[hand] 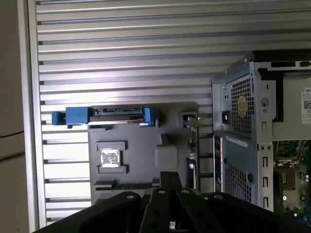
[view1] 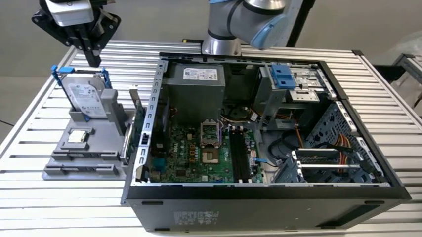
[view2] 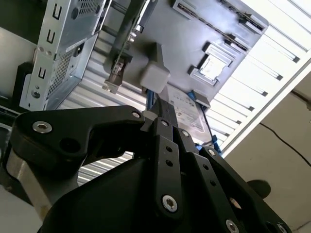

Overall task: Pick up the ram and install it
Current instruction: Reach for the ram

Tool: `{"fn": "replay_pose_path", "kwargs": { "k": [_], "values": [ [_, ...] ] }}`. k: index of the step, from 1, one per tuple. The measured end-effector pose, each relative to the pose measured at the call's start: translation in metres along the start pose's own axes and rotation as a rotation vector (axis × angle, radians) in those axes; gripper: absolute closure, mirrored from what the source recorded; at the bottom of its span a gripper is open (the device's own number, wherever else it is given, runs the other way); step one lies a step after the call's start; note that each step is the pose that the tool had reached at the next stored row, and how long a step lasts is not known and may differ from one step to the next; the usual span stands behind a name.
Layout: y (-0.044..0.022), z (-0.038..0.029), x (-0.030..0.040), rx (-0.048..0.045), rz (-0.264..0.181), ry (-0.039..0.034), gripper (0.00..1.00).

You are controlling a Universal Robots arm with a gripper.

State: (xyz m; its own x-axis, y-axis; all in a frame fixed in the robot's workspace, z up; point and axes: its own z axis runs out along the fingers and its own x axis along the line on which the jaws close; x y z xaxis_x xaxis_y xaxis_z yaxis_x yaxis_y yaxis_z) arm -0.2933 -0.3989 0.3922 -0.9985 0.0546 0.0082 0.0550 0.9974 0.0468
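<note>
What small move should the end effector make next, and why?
Probably a short shift away from the computer case, to centre over the ram. The end effector hangs shut and empty high above the grey holder, nearer the hard drive, while the ram stands on edge in the slots at the holder's front end.

A slatted metal table stands over pale floor — black cable lying there.

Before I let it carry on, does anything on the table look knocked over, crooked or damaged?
Nothing stands out. The ram stands on edge in the gray fixture beside the open computer case, the hard drive sits upright, and the gripper hangs above it, shut.
</note>
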Motion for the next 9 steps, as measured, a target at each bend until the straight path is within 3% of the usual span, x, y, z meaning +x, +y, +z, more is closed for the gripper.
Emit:
{"fn": "replay_pose_path", "kwargs": {
  "k": [9],
  "values": [
    [-0.0005, 0.0003, 0.0096, 0.0002, -0.025, 0.0011, 1.0]
  ]
}}
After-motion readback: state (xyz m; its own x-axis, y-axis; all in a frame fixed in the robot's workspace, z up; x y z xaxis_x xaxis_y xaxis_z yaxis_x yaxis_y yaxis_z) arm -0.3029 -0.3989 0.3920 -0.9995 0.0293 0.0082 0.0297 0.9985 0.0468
